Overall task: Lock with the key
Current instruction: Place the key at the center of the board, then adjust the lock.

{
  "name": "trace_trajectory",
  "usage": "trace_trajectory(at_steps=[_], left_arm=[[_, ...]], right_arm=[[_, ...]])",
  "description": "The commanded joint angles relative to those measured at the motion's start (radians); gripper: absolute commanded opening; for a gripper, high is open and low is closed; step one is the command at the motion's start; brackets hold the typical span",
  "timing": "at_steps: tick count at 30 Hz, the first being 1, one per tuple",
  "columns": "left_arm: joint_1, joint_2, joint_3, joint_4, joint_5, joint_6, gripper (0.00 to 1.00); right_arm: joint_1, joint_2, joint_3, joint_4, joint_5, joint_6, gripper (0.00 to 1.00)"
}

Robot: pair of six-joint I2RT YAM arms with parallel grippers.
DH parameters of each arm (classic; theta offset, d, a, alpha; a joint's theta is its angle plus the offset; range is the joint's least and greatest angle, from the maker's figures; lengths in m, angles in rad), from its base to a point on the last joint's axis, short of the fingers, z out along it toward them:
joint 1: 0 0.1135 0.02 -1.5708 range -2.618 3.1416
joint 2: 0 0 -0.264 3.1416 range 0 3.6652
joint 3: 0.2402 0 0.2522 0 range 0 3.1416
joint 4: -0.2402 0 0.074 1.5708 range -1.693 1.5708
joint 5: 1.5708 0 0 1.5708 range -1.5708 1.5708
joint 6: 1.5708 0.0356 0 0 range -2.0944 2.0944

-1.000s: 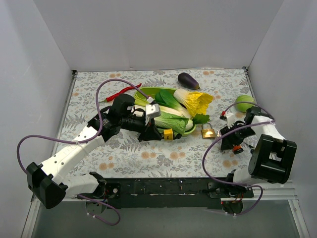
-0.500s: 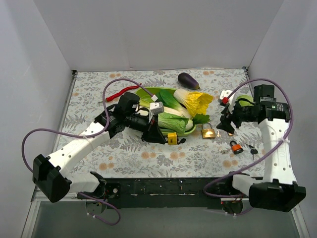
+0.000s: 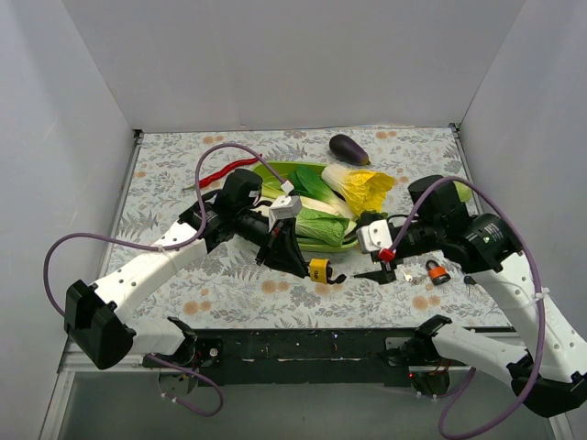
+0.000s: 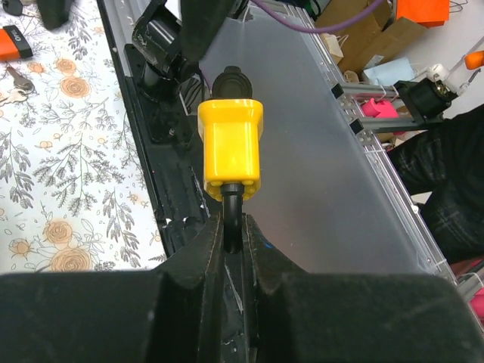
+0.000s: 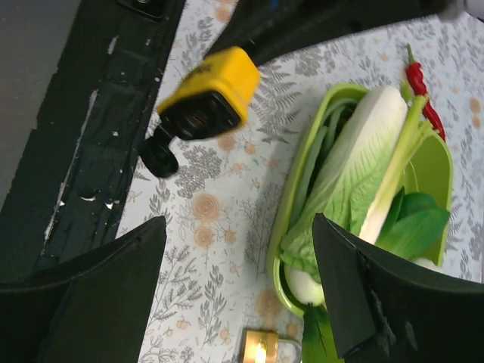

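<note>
On the yellow padlock (image 4: 231,144), the shackle (image 4: 231,215) drops between the left tool (image 4: 233,234) fingers (image 4: 189,261), so you lose its lower run. That black knob (image 4: 230,80) at the far end could be a key or part of the lock, can't tell. The orange padlock (image 4: 13,42) and keys (image 4: 15,79) are sliced by the left wrist view's edge. The brass padlock (image 5: 258,349) is a sliver at the bottom of your right wrist view; from above, the right arm (image 3: 500,252) covers it. The right tool (image 5: 238,227) shows as two dark blurs running off frame. A green fruit (image 3: 462,191) peeks from behind that arm.
</note>
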Motion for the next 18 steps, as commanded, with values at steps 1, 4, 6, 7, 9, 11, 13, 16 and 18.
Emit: trace_trajectory(at_steps=[1,4,6,7,9,11,13,16,18], left_arm=[[0.003,0.005,0.059,-0.047,0.084,0.105,0.0],[0.003,0.015,0.069,-0.069,0.087,0.117,0.0],[0.003,0.019,0.072,-0.078,0.094,0.123,0.0],[0.0,0.022,0.072,-0.078,0.093,0.123,0.0],[0.0,0.024,0.07,-0.078,0.093,0.123,0.0],[-0.002,0.021,0.07,-0.08,0.094,0.131,0.0],[-0.008,0.019,0.067,-0.078,0.091,0.135,0.0],[-0.017,0.019,0.067,-0.081,0.087,0.134,0.0],[-0.02,0.019,0.066,-0.08,0.087,0.132,0.0]], right_arm=[[0.169,0.006,-0.002,0.054,0.098,0.046,0.85],[0.24,0.012,0.008,0.078,0.137,0.08,0.86],[0.274,0.02,0.03,0.088,0.147,0.103,0.86],[0.286,0.027,0.039,0.091,0.15,0.114,0.86],[0.327,0.049,0.068,0.094,0.169,0.138,0.85],[0.354,0.067,0.08,0.091,0.186,0.14,0.84],[0.38,0.073,0.077,0.095,0.21,0.123,0.82],[0.4,0.078,0.076,0.109,0.224,0.128,0.8],[0.412,0.086,0.083,0.118,0.22,0.142,0.77]])
